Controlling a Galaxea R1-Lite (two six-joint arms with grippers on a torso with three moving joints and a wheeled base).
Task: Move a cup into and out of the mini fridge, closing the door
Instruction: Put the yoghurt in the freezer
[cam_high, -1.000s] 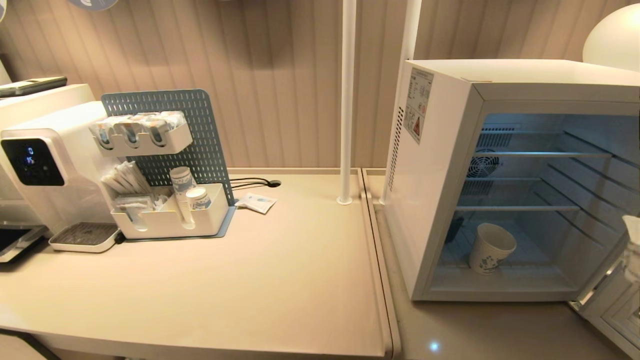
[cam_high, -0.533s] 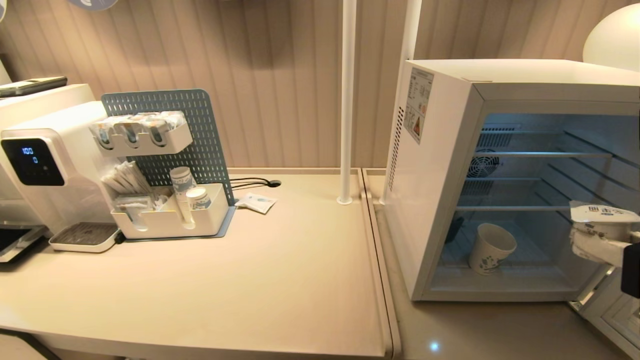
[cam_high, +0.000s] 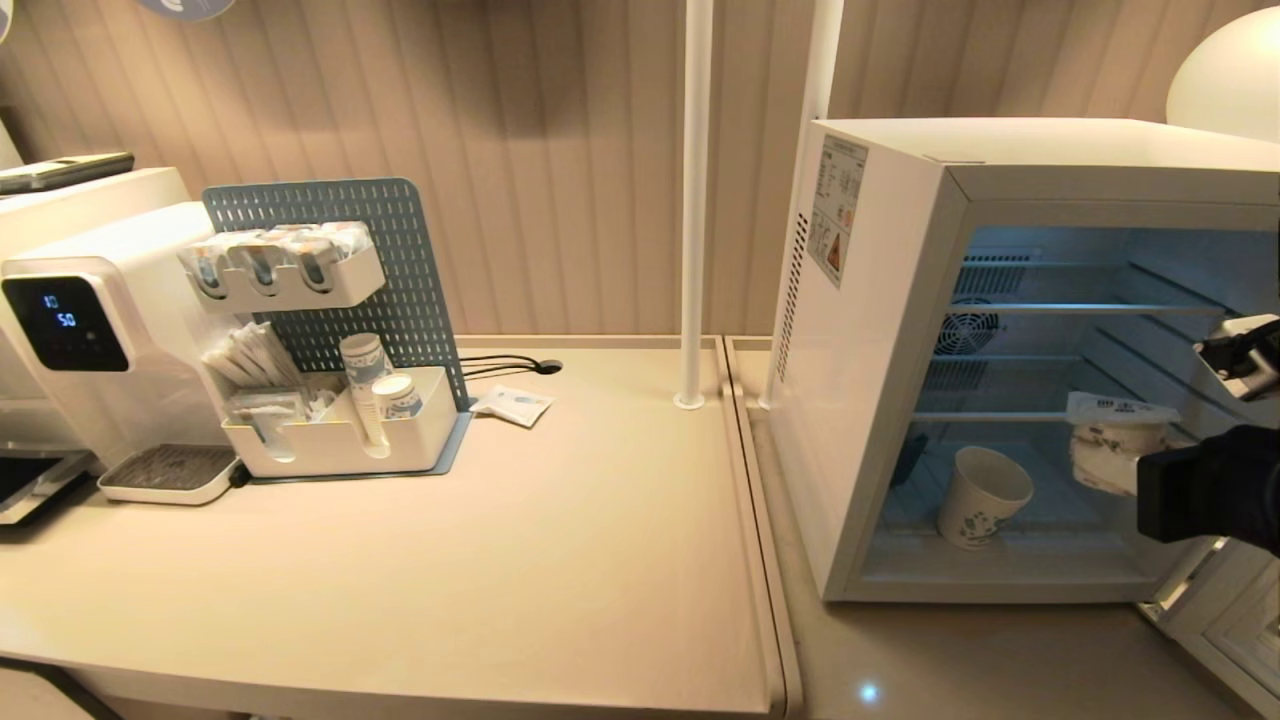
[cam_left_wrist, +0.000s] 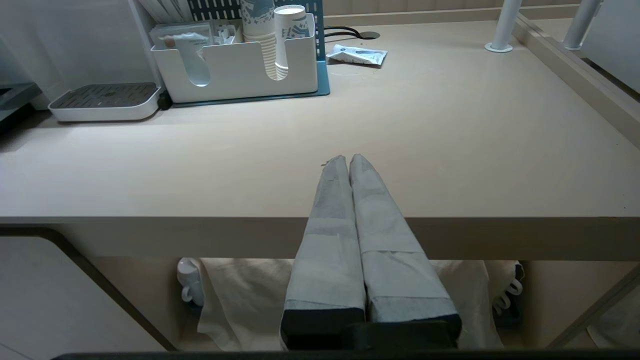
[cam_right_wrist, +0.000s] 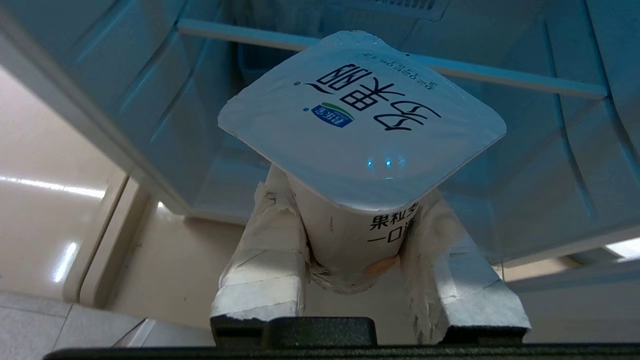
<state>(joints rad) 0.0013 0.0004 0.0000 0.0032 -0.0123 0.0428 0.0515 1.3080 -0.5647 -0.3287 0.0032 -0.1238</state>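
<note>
A foil-lidded tub (cam_right_wrist: 361, 150) is clamped between the taped fingers (cam_right_wrist: 262, 260) of the right gripper (cam_right_wrist: 357, 260), its square lid printed with dark characters and a small blue-green logo. In the head view the right gripper (cam_high: 1120, 455) is seen at the open front of the mini fridge (cam_high: 900, 300), the tub (cam_high: 1115, 435) held upright just below the lower wire shelf (cam_high: 1010, 416). The cup (cam_high: 980, 496) — white paper with a blue print — is standing on the fridge floor, tilted slightly, to the left of the tub and apart from it. The door (cam_high: 1225, 620) is swung open at the lower right edge, only partly in view. The left gripper (cam_left_wrist: 348, 165) is parked in front of the table (cam_left_wrist: 450, 150) edge — its taped fingers pressed together with nothing between them. Farther off on the table a white organiser (cam_high: 340, 435) with stacked paper cups (cam_high: 365, 380) is set beside a water dispenser (cam_high: 90, 330)
</note>
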